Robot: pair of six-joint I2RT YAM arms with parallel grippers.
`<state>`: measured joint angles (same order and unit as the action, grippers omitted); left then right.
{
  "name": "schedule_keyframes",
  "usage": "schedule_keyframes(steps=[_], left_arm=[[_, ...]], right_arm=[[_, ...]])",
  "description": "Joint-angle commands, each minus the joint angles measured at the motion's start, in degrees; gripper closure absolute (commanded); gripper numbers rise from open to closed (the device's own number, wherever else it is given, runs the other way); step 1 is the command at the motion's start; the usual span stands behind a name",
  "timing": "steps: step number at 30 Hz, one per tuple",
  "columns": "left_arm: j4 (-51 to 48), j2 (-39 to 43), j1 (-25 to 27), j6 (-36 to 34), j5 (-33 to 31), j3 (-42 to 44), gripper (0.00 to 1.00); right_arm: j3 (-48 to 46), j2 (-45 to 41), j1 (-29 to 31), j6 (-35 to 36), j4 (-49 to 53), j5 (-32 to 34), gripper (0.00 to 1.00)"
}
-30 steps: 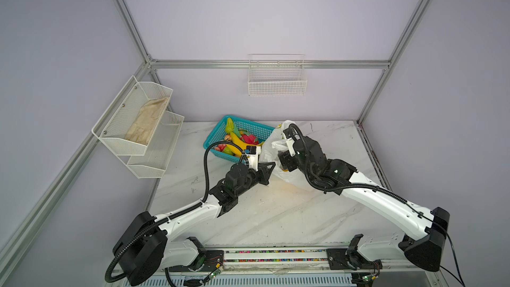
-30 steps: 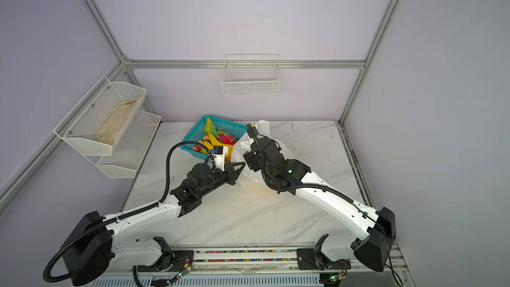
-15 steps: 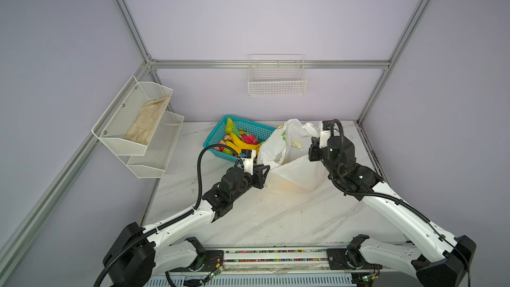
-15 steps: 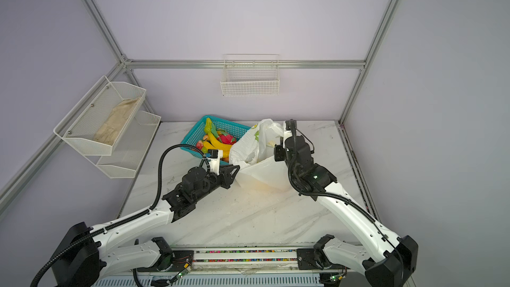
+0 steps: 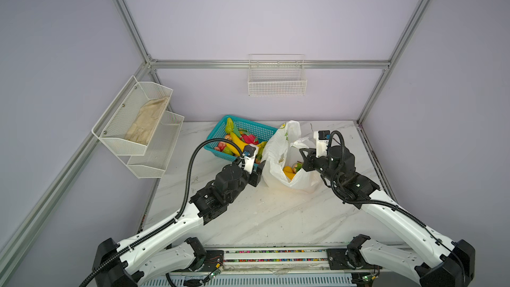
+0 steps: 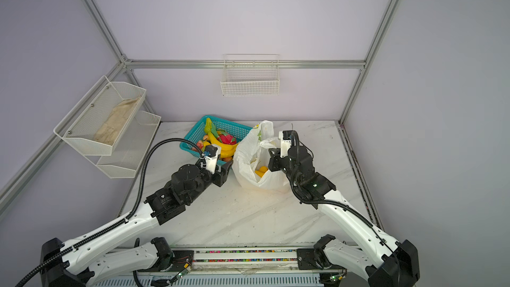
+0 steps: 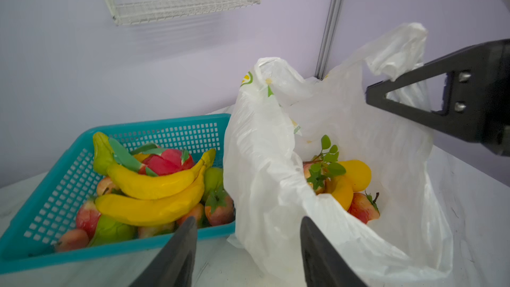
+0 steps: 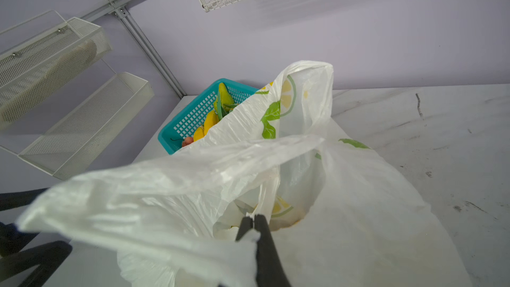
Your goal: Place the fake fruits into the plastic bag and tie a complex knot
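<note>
Open plastic bag [image 5: 276,155] stands mid-table, just right of teal basket [image 5: 249,127]. Its right-side rim pinched by right gripper [image 8: 252,220]. Near-left of bag, left gripper [image 7: 248,220] spread, empty. Some fake fruits [image 7: 356,173] inside bag, most in basket.

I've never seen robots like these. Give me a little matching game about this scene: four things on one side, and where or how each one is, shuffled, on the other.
Things:
1. bananas
2. right gripper
3. left gripper
4. beige cloth

Place or state:
a. open, gripping nothing
b. in the teal basket
c. in the white wall rack
d. shut on the plastic bag

Pairs: 1-b, 2-d, 3-a, 4-c.
</note>
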<state>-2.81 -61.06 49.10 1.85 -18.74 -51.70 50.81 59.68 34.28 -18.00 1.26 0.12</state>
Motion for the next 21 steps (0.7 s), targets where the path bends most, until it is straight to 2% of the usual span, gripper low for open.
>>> schedule_keyframes(steps=[1,6,10,15,21], left_arm=[[-4.14,-5.95,2.58,-13.69,0.46,-13.59,0.38],[-11.97,-17.41,3.90,-23.88,0.30,-25.78,0.31],[-12.35,-24.84,3.90,-29.13,-4.15,-30.31,0.27],[-14.93,-31.62,3.66,-35.46,-9.15,-35.01,0.20],[-16.05,-37.72,2.69,-39.87,-17.27,-38.55,0.17]], right_arm=[[-1.77,-2.51,0.08,-4.23,-4.76,-0.30,0.94],[-6.05,-7.41,0.08,-10.13,-9.09,3.29,0.95],[-9.11,-11.32,0.08,-14.41,-12.00,6.55,0.96],[-9.67,-13.27,0.07,-15.22,-12.59,8.47,0.96],[-9.39,-13.54,0.08,-15.22,-12.18,8.67,0.97]])
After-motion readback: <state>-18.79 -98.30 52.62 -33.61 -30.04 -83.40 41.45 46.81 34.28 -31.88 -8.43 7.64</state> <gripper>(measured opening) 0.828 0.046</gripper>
